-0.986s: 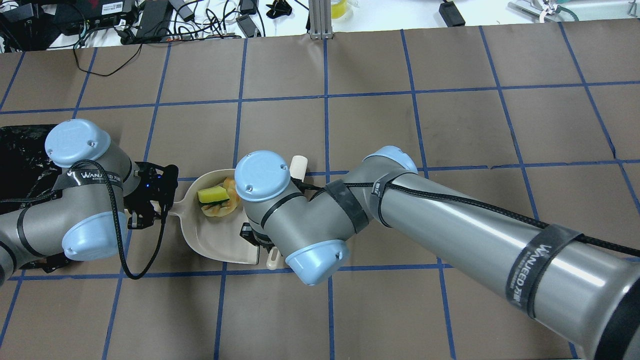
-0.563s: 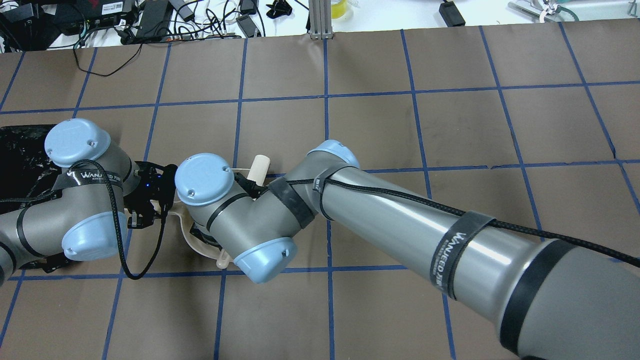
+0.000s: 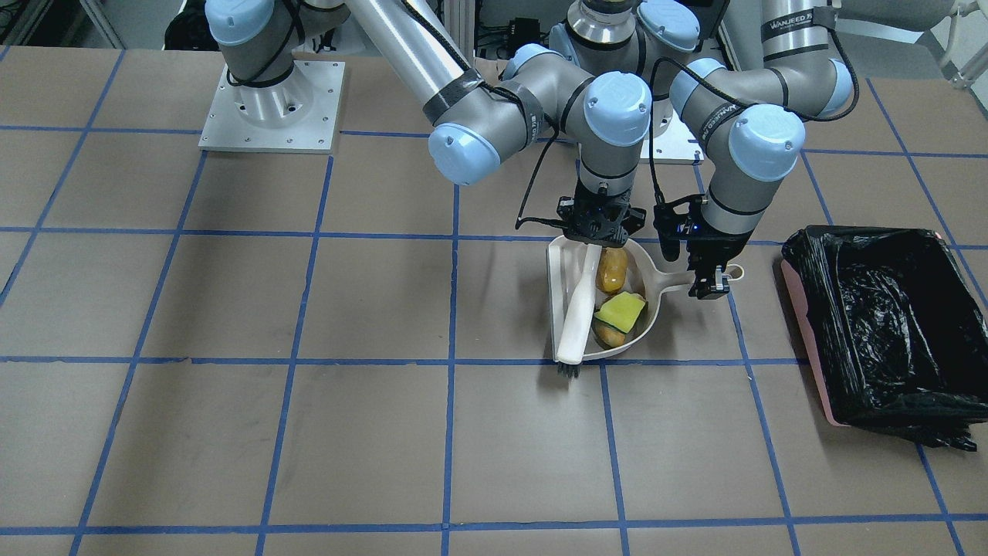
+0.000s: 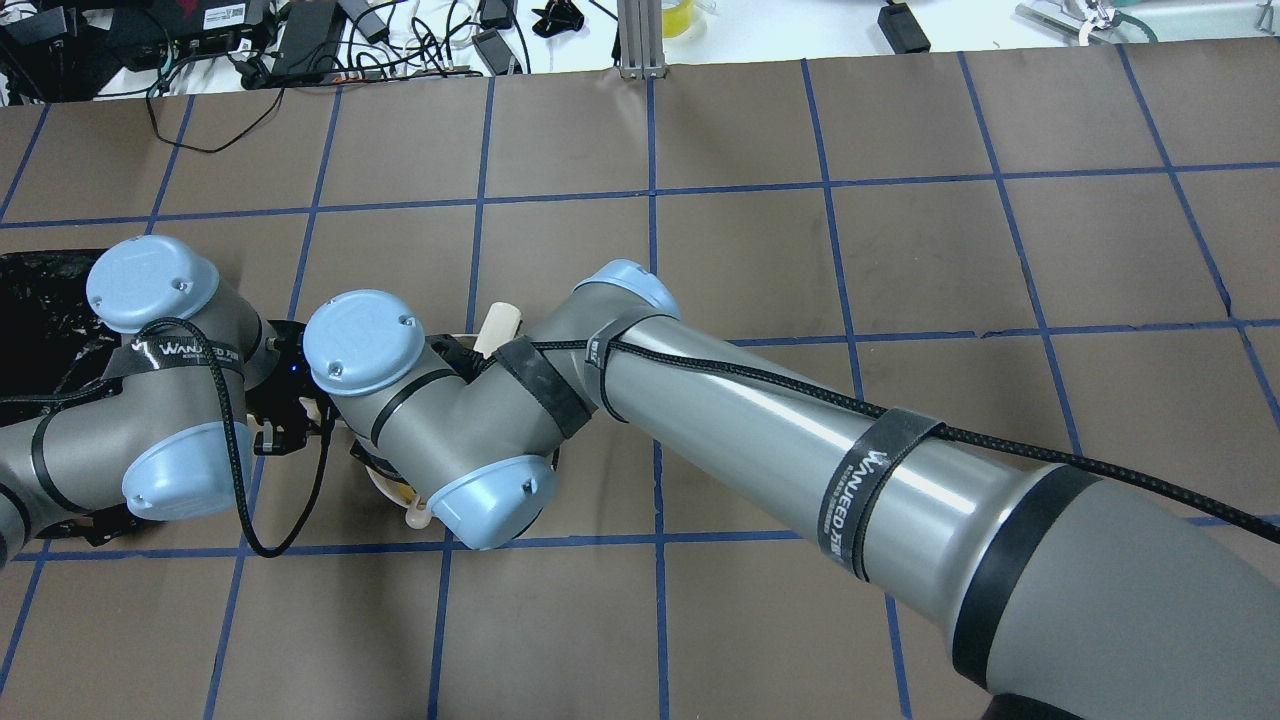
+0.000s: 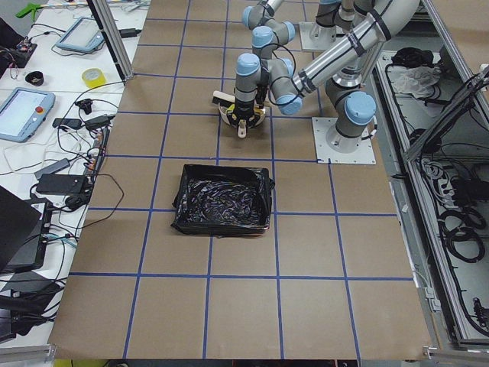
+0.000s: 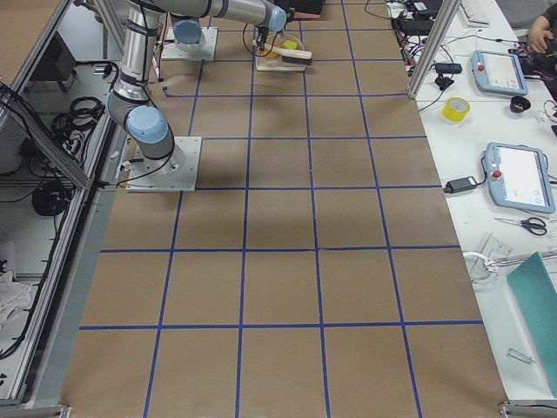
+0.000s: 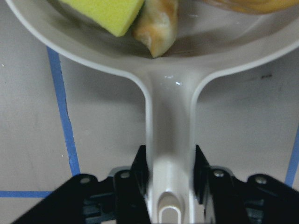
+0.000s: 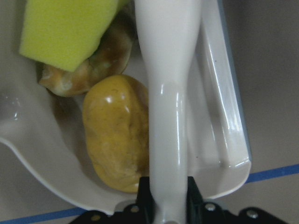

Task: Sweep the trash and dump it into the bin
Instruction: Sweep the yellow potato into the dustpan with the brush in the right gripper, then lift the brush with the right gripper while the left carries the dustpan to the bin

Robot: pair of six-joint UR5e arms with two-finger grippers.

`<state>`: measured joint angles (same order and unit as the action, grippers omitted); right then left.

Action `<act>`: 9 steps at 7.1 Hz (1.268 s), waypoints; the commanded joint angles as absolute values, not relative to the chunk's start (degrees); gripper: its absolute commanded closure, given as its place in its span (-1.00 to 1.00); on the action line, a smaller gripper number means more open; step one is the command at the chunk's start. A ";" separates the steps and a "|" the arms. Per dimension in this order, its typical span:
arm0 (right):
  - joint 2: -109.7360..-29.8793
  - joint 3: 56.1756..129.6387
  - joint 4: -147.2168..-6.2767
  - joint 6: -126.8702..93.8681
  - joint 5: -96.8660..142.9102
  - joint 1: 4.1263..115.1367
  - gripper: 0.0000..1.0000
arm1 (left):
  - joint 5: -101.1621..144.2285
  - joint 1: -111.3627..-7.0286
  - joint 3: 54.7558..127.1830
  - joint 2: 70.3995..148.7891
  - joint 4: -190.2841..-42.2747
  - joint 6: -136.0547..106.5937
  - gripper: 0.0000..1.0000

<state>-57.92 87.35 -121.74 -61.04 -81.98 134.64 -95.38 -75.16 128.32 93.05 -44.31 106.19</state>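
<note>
The trash lies in a beige dustpan (image 3: 647, 313): a golden-brown potato lump (image 3: 612, 269), a yellow-green wedge (image 3: 621, 310) and a tan bread crescent (image 3: 608, 334) under it. My left gripper (image 3: 710, 279) is shut on the dustpan's handle (image 7: 170, 140). My right gripper (image 3: 596, 230) is shut on a white brush (image 3: 576, 313) that lies along the pan's open edge, beside the potato (image 8: 117, 144). The bin (image 3: 880, 324), pink with a black bag, stands apart from the pan on my left. In the overhead view my right arm hides the pan.
The brown table has a blue tape grid. The bin also shows in the overhead view (image 4: 40, 300) at the left edge, behind my left arm. Cables and devices lie past the table's far edge (image 4: 300, 50). My two wrists are close together over the pan.
My right arm has swung left with the brush, across the dustpan, and now covers the pan and trash in the overhead view. My left arm has stayed in place on the handle.
</note>
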 commanded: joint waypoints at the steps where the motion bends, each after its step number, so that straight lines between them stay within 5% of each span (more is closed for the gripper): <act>1: -60.11 87.45 -114.99 -58.11 -85.07 133.69 1.00 | -95.27 -75.06 127.62 92.99 -44.30 106.35 0.91; 4: -65.18 87.45 -107.71 -50.33 -85.08 125.90 1.00 | -94.57 -73.22 124.04 92.73 -45.51 106.52 0.99; 9: -74.18 87.54 -95.19 -14.59 -91.05 96.13 1.00 | -85.43 -49.27 97.24 93.34 -80.04 124.83 1.00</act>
<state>-73.57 87.46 -96.49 -24.09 -89.74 103.60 -86.54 -55.63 102.24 93.24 -74.29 118.42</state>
